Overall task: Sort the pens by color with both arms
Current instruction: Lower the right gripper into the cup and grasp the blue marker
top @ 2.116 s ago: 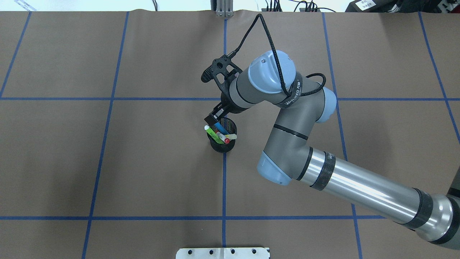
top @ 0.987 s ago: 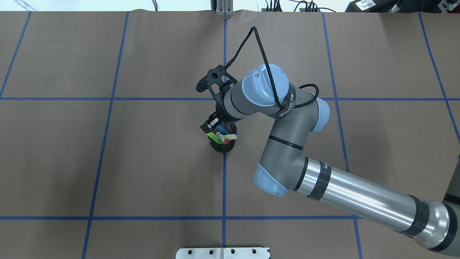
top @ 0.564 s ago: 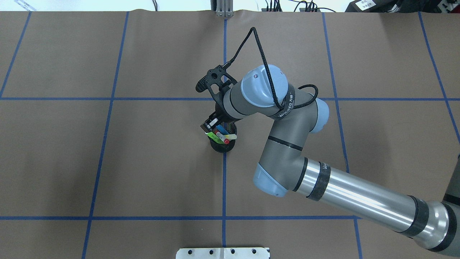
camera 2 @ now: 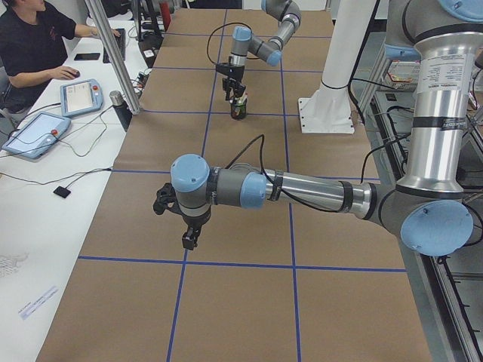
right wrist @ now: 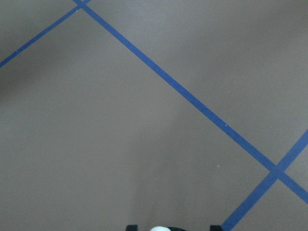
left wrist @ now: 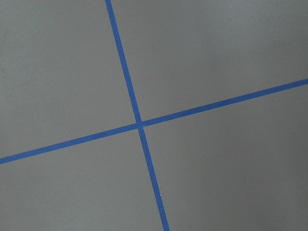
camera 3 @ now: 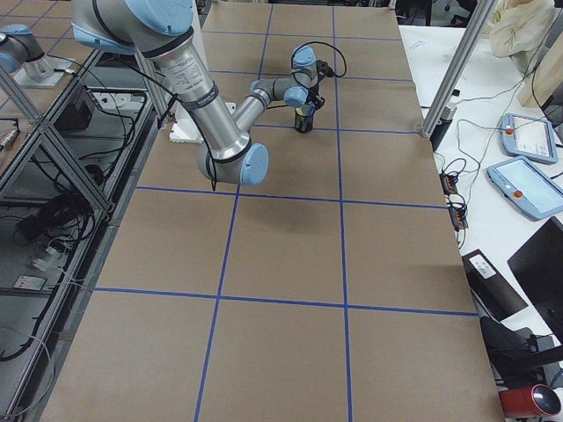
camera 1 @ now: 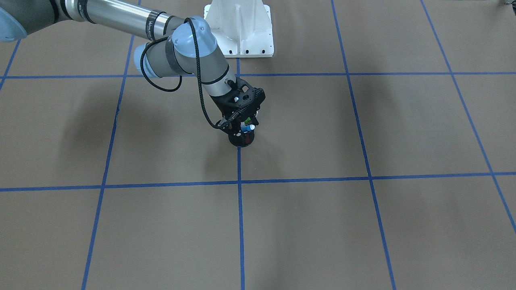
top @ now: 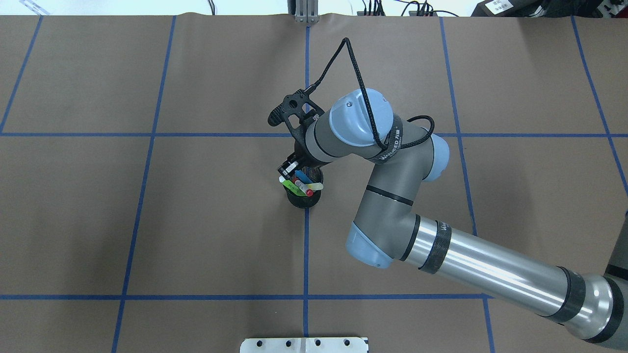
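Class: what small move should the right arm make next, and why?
Probably close the right gripper: in the wrist view its fingertips sit apart, either side of a white pen end, seemingly the blue marker pen in the black wire-mesh cup.

— Bright, even light from above. The brown table (top: 221, 235) carries only soft, blurred shadows, the widest lying under the arm in the front-facing view.
— Any glare?
— A white streak on the right arm (top: 490, 267), along its silver tube. The overhead view is crisp. Both wrist views look dimmer, greyer and slightly soft, and the side views stretch toward their edges.
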Controlling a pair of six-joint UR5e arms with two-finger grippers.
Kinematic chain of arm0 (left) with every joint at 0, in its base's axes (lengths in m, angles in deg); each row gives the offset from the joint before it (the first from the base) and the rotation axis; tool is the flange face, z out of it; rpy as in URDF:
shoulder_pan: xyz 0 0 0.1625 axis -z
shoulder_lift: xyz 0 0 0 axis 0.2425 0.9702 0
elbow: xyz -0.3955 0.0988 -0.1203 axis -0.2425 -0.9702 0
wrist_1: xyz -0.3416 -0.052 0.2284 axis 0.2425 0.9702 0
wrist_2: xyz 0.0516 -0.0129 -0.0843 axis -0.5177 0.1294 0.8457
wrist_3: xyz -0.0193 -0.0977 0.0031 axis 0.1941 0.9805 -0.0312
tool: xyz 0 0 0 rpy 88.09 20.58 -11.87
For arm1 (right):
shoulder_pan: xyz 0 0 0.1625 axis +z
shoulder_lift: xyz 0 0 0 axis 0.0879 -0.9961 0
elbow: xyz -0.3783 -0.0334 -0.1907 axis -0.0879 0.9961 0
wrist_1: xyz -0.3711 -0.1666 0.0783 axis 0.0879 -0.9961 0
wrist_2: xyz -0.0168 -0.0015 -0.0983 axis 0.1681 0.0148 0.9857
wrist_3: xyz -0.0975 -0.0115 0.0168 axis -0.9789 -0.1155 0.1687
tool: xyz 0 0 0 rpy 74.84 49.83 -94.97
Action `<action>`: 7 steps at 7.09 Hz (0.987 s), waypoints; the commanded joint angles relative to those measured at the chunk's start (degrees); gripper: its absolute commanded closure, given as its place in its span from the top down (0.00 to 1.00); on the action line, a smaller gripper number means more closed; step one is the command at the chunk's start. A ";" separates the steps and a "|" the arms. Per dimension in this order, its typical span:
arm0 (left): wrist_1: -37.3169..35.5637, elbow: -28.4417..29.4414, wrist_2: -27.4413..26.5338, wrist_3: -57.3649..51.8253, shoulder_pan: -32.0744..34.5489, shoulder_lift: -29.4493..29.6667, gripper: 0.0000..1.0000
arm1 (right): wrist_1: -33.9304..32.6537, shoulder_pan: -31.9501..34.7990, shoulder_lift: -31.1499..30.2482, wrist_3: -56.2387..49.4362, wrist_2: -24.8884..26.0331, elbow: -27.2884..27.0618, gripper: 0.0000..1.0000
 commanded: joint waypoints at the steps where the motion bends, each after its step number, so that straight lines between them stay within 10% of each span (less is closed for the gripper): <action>1: 0.00 -0.07 0.00 0.00 0.00 0.00 1.00 | 0.00 -0.09 0.00 0.38 0.00 0.01 0.50; 7: 0.00 -0.24 0.00 0.09 0.00 0.00 1.00 | 2.46 -0.35 -0.09 1.61 0.09 -0.07 0.51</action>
